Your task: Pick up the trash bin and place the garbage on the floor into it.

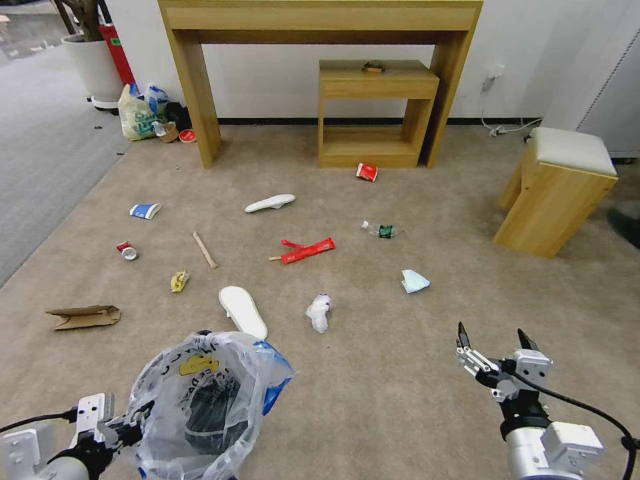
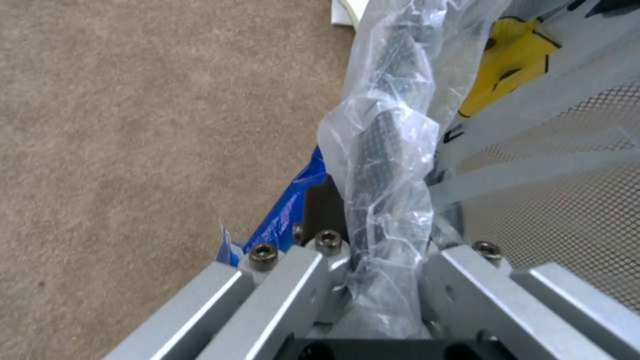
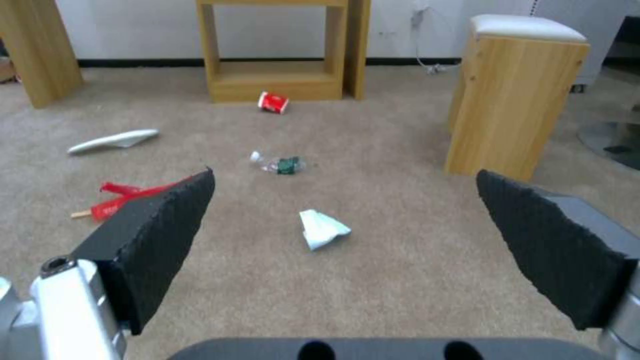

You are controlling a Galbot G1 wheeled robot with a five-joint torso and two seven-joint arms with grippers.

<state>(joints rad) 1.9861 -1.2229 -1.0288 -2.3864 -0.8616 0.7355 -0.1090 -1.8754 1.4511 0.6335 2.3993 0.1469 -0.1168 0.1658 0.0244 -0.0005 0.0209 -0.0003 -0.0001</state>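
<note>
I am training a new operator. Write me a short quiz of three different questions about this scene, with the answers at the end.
1. True or false: the left gripper is shut on the rim of the trash bin.
2. Which item lies nearest ahead of the open right gripper? A) brown cardboard B) folded white tissue C) red cup
3. Fill in: the plastic bottle lies on the beige ____.

Key: 1 true; 2 B; 3 carpet.
</note>
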